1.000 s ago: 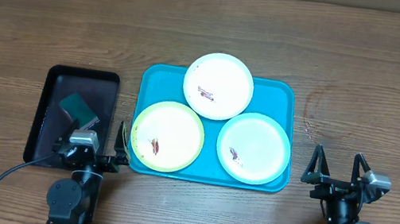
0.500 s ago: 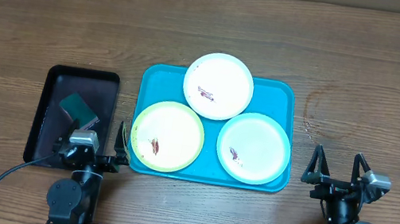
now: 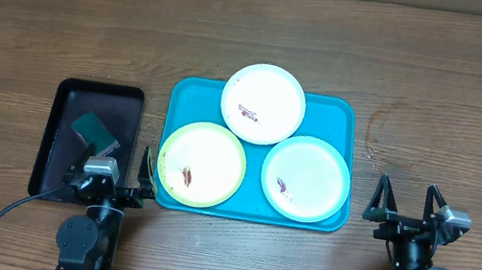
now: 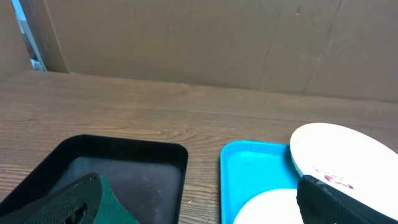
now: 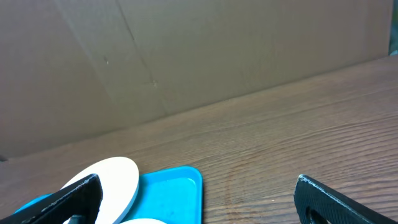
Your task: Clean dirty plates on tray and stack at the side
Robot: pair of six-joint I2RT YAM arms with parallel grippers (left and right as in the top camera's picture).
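- The wooden worktop (image 3: 93,24) carries everything.
- The turquoise tray (image 3: 196,97) lies at its centre, long side across, with all three dirty plates on it.
- A narrow black tray (image 3: 58,126) sits just left of the turquoise one, not touching it.
- The white plate (image 3: 263,104) is at the far middle of the turquoise tray. It overhangs the far rim and meets the other two plates at its near edge.
- The yellow-green rimmed plate (image 3: 201,164) is at near left and the pale mint rimmed plate (image 3: 305,178) at near right. Each plate shows a small brown-red smear.
- A dark green sponge (image 3: 95,132) rests in the black tray.
- The left tool (image 3: 115,171) stands spread apart and holds nothing. It spans the gap between the two trays, just left of the yellow-green plate.
- The right tool (image 3: 404,202) is likewise spread and empty. It sits near the turquoise tray's near right corner but clear of it, and the mint plate is the closest to it.
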